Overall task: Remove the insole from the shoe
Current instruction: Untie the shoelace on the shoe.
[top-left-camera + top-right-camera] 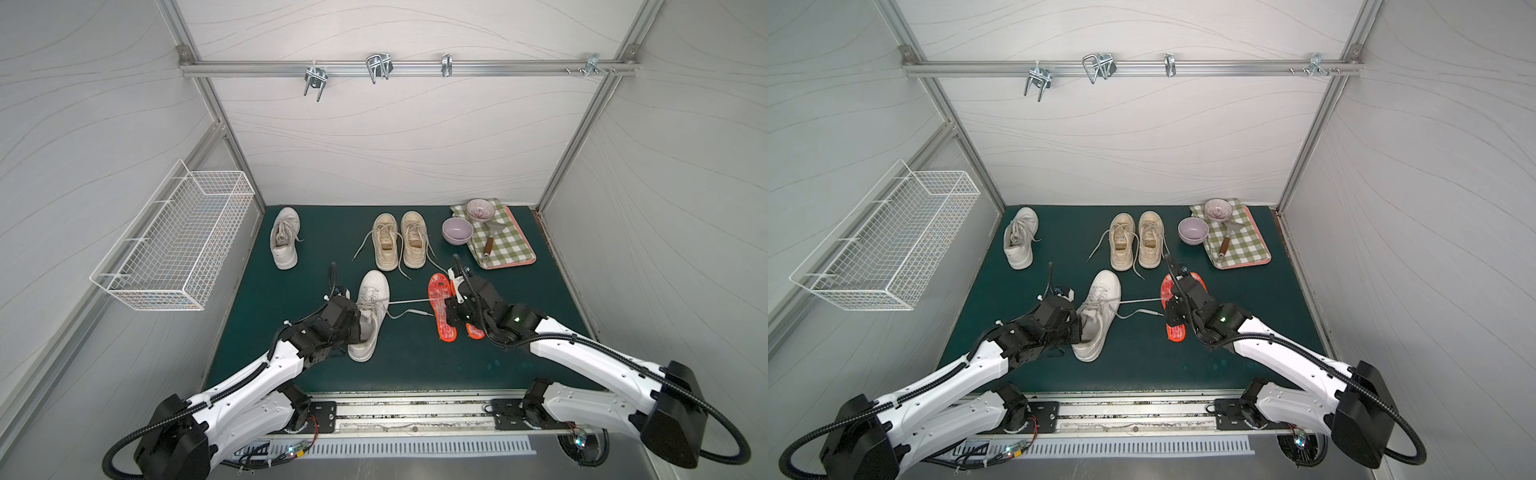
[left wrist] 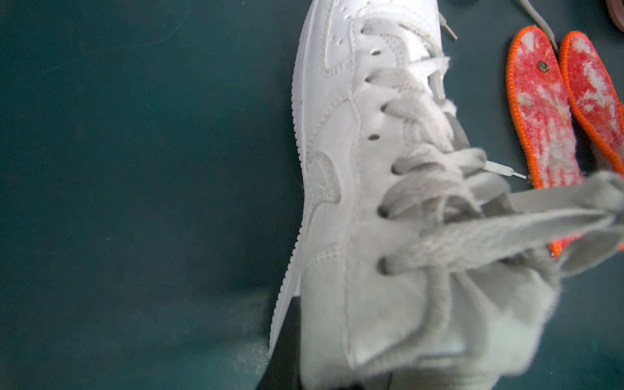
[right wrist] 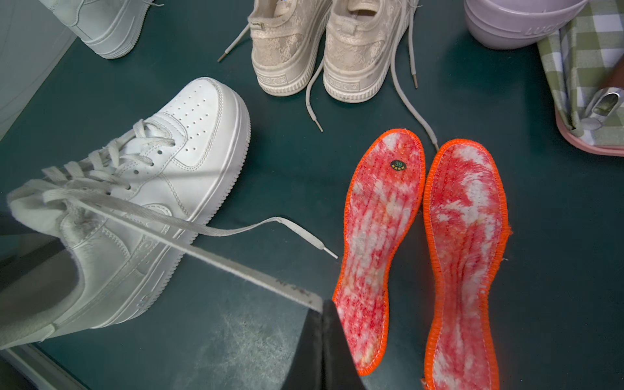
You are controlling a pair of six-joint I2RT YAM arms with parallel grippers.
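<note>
A white sneaker (image 1: 374, 291) (image 1: 1102, 291) (image 3: 189, 145) lies mid-mat, toe pointing away. My left gripper (image 1: 357, 328) (image 1: 1077, 328) is shut on its heel-side collar; one black finger (image 2: 283, 344) shows outside the side wall. My right gripper (image 1: 446, 302) (image 3: 326, 305) is shut on a shoelace (image 3: 236, 268), which runs taut from the sneaker. Two orange-edged red insoles (image 3: 381, 216) (image 3: 466, 216) lie side by side on the mat under the right gripper. The sneaker's inside is hidden.
A second white sneaker (image 1: 284, 241) and a beige pair (image 1: 399, 241) stand further back. Two bowls (image 1: 457, 230) (image 1: 479, 209) and a checked cloth on a pink tray (image 1: 507, 245) sit back right. A wire basket (image 1: 174, 245) hangs on the left wall.
</note>
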